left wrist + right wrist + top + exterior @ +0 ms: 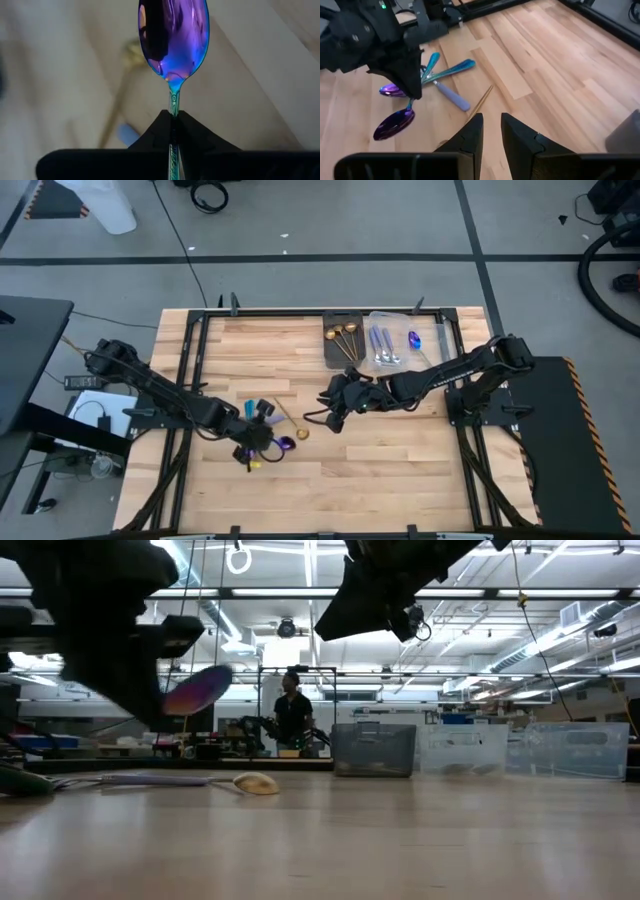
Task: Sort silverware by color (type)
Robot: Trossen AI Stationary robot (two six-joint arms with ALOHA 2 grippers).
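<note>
Fingers of the left gripper [172, 117] are clamped on the thin handle of a purple spoon [173, 37], which hangs above the wood table [400, 460] at its front left. In the left wrist view the spoon's long axis runs straight out from the fingertips, bowl pointing away from the gripper. In the right wrist view the same spoon slants down from the gripper, bowl lowest and clear of the boards.

Under it lies a small pile: one more purple spoon [392, 90], two teal pieces [451, 69] crossing each other, and one pale blue handle [454, 98]. Beside these lies one gold spoon [292, 423], its handle running toward the back left and its bowl toward the front right.

The right gripper [491, 131] hovers near the table's middle, its fingers a little apart with nothing between them.

At the back stand a dark tray [329, 350] with three gold spoons and a clear tray [428, 330] with silver pieces I cannot count.
</note>
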